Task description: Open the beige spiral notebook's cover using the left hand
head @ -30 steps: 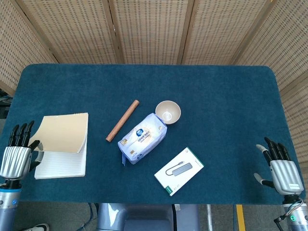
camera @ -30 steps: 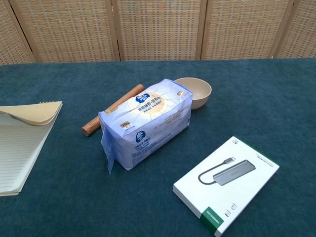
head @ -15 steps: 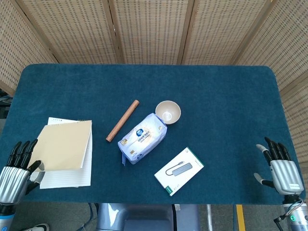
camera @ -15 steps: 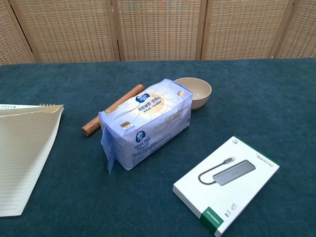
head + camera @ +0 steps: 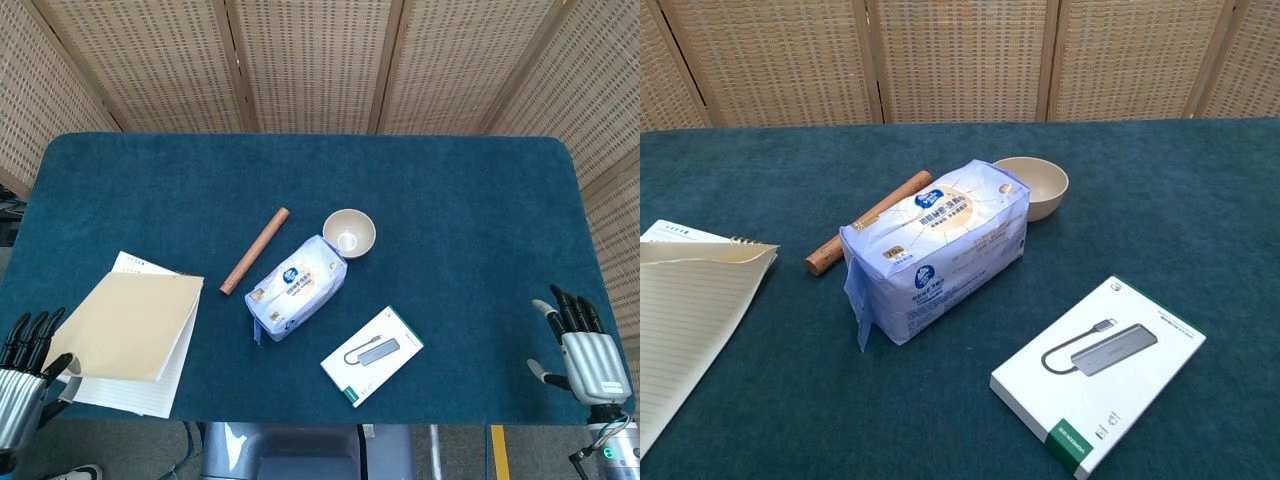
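Note:
The beige spiral notebook [image 5: 135, 325] lies at the table's front left, turned at an angle, with a corner over the front edge. Its beige cover [image 5: 702, 254] is raised a little above the lined page [image 5: 685, 325]. My left hand [image 5: 25, 385] sits off the front-left corner of the table, fingers pointing up, and its thumb meets the cover's near corner, where it appears to pinch the cover. The chest view does not show this hand. My right hand [image 5: 583, 350] rests at the front right edge, fingers spread, holding nothing.
A wooden stick [image 5: 254, 251], a beige bowl [image 5: 349, 232], a blue-and-white packet [image 5: 296, 285] and a white box [image 5: 372, 355] lie around the middle of the blue table [image 5: 450, 200]. Woven screens stand behind it.
My left hand has drawn back toward the front edge. The notebook slid and rotated with it, and the lifted cover has dropped lower over the pages. The right hand stayed still.

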